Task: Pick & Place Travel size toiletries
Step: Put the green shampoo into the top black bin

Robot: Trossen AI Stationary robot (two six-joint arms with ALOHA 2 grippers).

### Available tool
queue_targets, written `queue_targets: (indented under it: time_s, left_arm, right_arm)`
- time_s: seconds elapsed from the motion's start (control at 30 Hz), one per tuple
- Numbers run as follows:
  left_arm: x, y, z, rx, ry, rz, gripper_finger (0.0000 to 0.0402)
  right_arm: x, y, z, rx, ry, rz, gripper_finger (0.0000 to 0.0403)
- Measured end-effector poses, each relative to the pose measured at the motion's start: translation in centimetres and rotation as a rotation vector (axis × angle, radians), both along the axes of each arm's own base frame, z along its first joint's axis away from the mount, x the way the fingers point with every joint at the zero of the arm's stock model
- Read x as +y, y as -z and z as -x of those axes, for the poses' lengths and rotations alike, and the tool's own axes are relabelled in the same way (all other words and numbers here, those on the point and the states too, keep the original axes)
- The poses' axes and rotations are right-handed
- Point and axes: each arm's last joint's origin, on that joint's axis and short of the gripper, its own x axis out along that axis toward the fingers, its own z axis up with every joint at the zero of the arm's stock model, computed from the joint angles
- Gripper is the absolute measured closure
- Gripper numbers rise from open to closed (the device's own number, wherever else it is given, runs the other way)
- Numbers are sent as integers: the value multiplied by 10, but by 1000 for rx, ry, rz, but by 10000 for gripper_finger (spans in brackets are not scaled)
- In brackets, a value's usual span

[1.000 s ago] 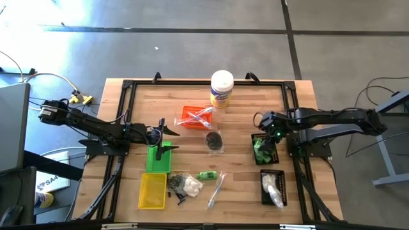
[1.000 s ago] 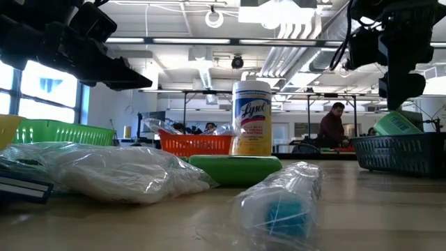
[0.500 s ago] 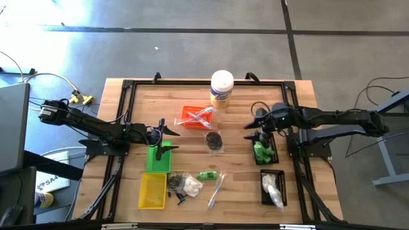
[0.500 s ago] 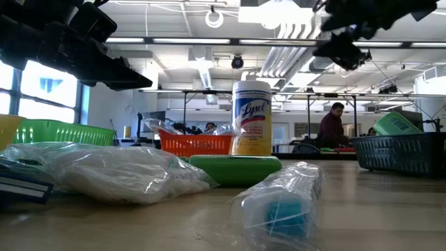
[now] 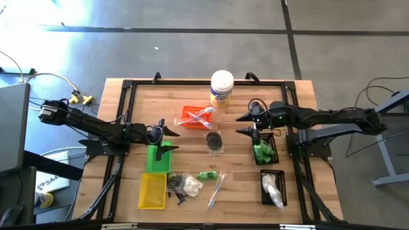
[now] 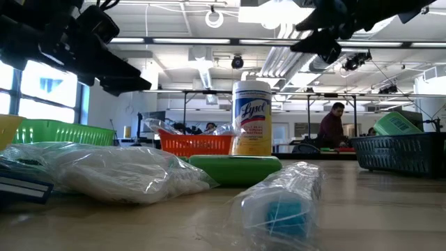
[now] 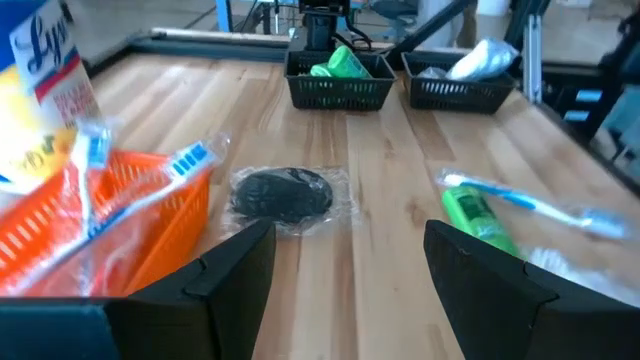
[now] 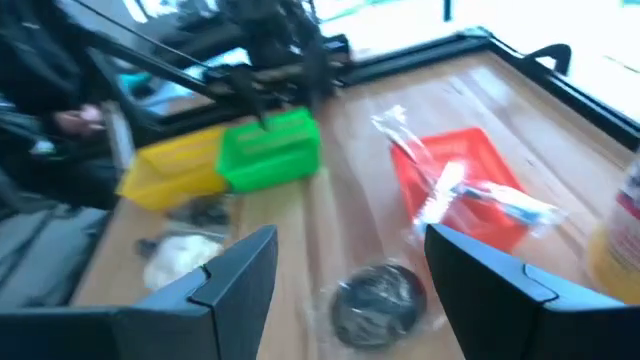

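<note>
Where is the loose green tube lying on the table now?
In the high view, the green tube lies near the table's front middle, between the cotton bag and the wrapped toothbrush.

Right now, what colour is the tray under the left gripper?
Green tray, seen best in the high view, beneath the open left gripper.

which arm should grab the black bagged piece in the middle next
Right, probably. The right gripper hangs open near the black piece, already turned toward it. The left gripper is also open but sits over the green tray.

From above, the right gripper (image 5: 245, 125) hangs with fingers spread beside the black tray (image 5: 271, 152) of green bottles (image 5: 260, 151), while the left gripper (image 5: 167, 137) waits open over the green tray (image 5: 158, 161).
</note>
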Motion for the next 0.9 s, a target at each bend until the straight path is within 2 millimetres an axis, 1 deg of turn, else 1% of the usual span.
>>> queue_targets:
  time_s: [0.13, 0.37, 0.6, 0.9]
  left_arm:
    - [0, 0, 0, 0, -10, 48, 153]
    - [0, 0, 0, 0, -10, 47, 153]
    - [0, 0, 0, 0, -10, 47, 153]
    - [0, 0, 0, 0, -10, 47, 153]
  right_arm:
    - [-2, 14, -13, 62, 24, -35, 156]
    - [6, 36, -37, 111, -31, -55, 156]
    - [17, 47, -58, 50, -80, -50, 156]
    - [34, 57, -73, -1, -142, -48, 156]
